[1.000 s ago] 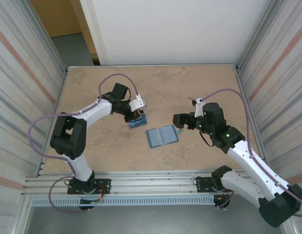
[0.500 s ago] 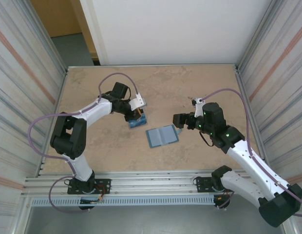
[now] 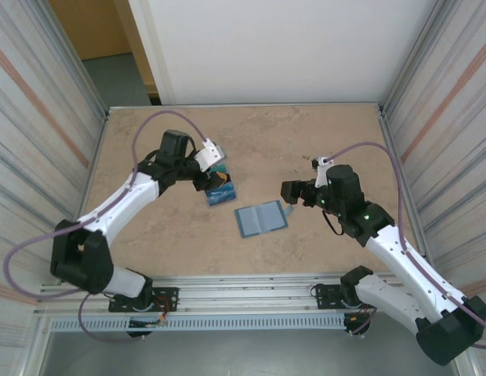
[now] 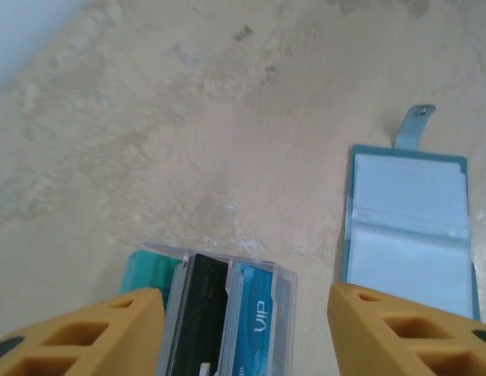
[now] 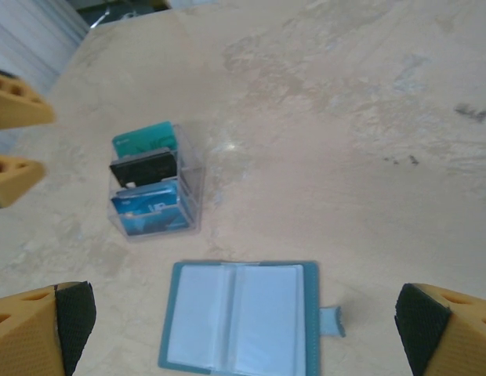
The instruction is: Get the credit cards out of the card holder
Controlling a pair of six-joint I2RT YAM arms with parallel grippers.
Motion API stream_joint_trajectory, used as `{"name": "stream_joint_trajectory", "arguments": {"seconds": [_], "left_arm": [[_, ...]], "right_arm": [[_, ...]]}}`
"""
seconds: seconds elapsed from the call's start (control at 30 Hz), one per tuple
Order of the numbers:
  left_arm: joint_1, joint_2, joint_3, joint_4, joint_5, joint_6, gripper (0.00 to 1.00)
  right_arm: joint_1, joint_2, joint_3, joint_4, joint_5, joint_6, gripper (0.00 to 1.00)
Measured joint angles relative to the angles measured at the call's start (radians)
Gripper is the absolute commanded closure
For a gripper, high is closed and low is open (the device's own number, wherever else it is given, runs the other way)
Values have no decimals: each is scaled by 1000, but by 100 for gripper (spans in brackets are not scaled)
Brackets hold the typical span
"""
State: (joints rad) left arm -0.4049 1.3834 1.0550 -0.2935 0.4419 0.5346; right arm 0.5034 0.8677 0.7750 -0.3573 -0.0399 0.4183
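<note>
Steel-blue wallet (image 3: 261, 218) lies open flat mid-table (image 3: 321, 141), pockets up, long axis running L–R, closing tab (image 5: 331, 321) pointing to the R side. Just beside it on the L, teal, black and blue cards (image 5: 145, 168) sit overlapped in a clear tray (image 5: 192, 184), near ends cut off in the L wrist view. Blue one reads "VIP"; other print too small. L gripper (image 5: 16, 141) has jaws apart near the tray, holding nothing. R gripper (image 3: 286, 193) is spread wide by the tab end, also holding nothing.
</note>
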Motion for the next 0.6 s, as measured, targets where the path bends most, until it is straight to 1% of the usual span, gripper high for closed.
{"name": "stream_joint_trajectory", "arguments": {"seconds": [0.1,0.2,0.37,0.47,0.6], "left_arm": [[0,-90,-79,48,-83,-77,14],[0,-169,-154,79,-209,-159,2],[0,-277,-243,102,-411,-268,2],[0,-334,-301,142,-504,-322,1],[2,-385,-383,192,-614,-393,1]], "right_arm": [[0,-14,4,-17,49,0,1],[0,-37,6,-34,110,0,1],[-1,-66,7,-52,229,0,1],[-1,-85,-3,-43,293,0,1],[-1,-127,-73,0,359,-4,1]]}}
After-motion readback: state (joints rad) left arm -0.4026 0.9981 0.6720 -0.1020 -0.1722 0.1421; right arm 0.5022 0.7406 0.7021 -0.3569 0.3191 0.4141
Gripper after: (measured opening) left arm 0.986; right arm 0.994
